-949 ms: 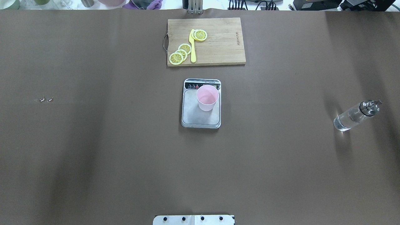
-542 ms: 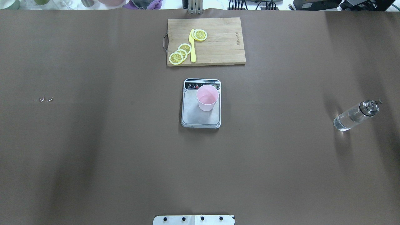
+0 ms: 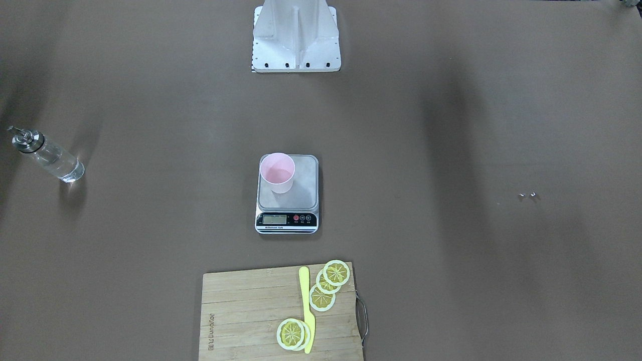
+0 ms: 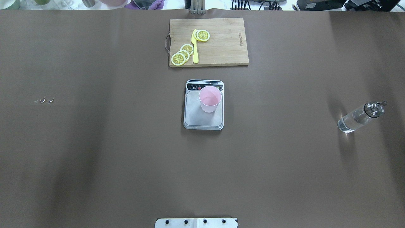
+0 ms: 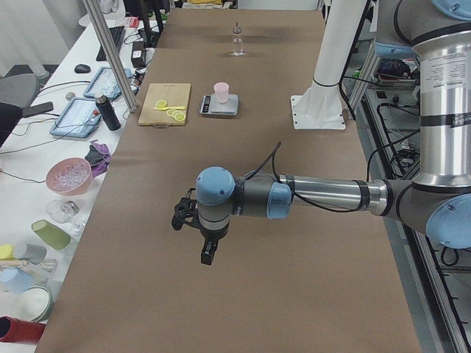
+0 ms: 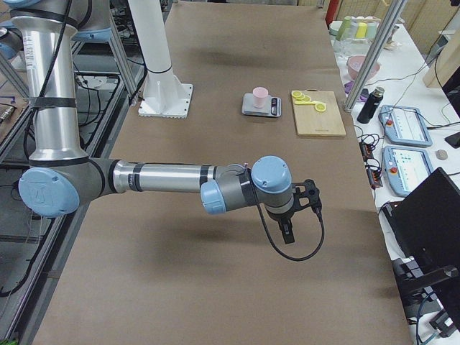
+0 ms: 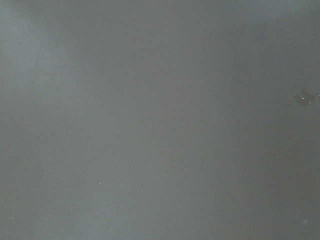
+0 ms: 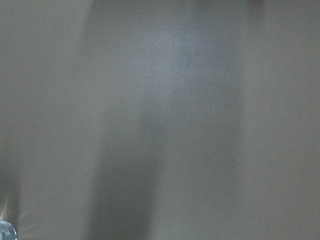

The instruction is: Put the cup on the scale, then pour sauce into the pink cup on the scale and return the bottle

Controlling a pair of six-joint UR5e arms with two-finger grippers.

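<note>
The desk (image 4: 95, 158) is carrying one cup (image 4: 209, 99), one scale (image 4: 202, 119), one bottle (image 4: 357, 118), one cutting board (image 4: 224, 47), one yellow knife (image 4: 195, 49), five lemon slices (image 4: 178, 59) and two white specks (image 4: 46, 100). Two arms are showing: left arm (image 5: 324, 195), right arm (image 6: 158, 177).
</note>
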